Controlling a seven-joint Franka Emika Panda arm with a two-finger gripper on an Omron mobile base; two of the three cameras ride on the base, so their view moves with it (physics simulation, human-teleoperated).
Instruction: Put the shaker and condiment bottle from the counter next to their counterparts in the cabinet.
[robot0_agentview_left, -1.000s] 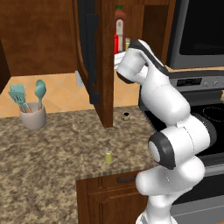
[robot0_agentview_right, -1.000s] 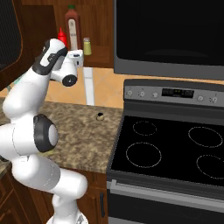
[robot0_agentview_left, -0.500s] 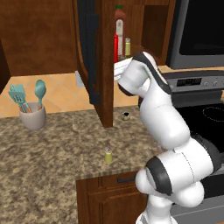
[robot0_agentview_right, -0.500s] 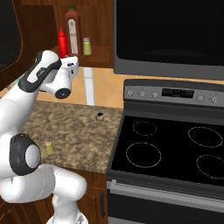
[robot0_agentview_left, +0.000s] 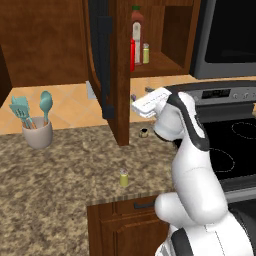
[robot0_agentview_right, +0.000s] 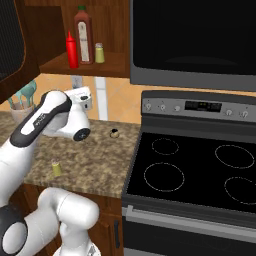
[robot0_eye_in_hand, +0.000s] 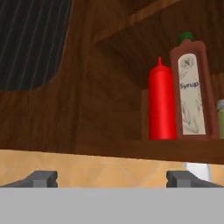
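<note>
Hand view looks up at the cabinet (robot0_eye_in_hand: 109, 105) shelf: the condiment bottle (robot0_eye_in_hand: 161, 103) stands upright, just beside the tall syrup bottle (robot0_eye_in_hand: 191, 87), and the gripper (robot0_eye_in_hand: 111, 178) has its jaws spread wide with nothing between them. Right base view adds the slim shaker (robot0_agentview_right: 99, 52) beside the syrup bottle, plus the stubby shaker (robot0_agentview_right: 56, 168) down on the counter (robot0_agentview_right: 95, 162). Left base view picks up a utensil crock (robot0_agentview_left: 37, 132) well apart from it.

The cabinet (robot0_agentview_right: 85, 65) shelf was crowded at its left: the condiment bottle (robot0_agentview_right: 72, 50), the syrup bottle (robot0_agentview_right: 83, 35) and a slim shaker (robot0_agentview_right: 99, 53) stood close together. Right of them the shelf lay bare. The open door (robot0_agentview_left: 102, 55) hung over the counter (robot0_agentview_left: 60, 165).
</note>
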